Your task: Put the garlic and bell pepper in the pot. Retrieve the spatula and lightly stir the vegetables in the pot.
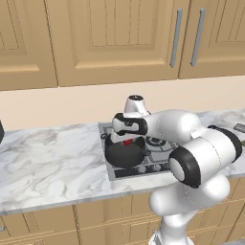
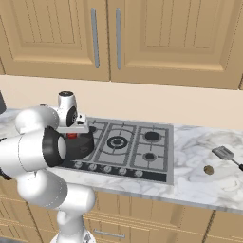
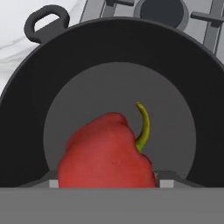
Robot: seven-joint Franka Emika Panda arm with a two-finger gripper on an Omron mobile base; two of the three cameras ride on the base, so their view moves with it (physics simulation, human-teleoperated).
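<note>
Between our fingers (image 3: 168, 178) sits the pepper (image 3: 107, 153), clamped, green stem curling up. Our gripper (image 1: 127, 141) holds it just over the pot (image 1: 125, 154) on the cooktop's (image 2: 142, 147) left burner. Off right on the counter (image 2: 199, 182) lies the spatula (image 2: 224, 154), beside a small brownish lump (image 2: 208, 169).

Bell pepper (image 1: 127, 142) above pot (image 1: 124, 155)

Glossy white rounded arm segments, black joint bands, white cylindrical wrist cap with dark top, white pedestal base
</note>
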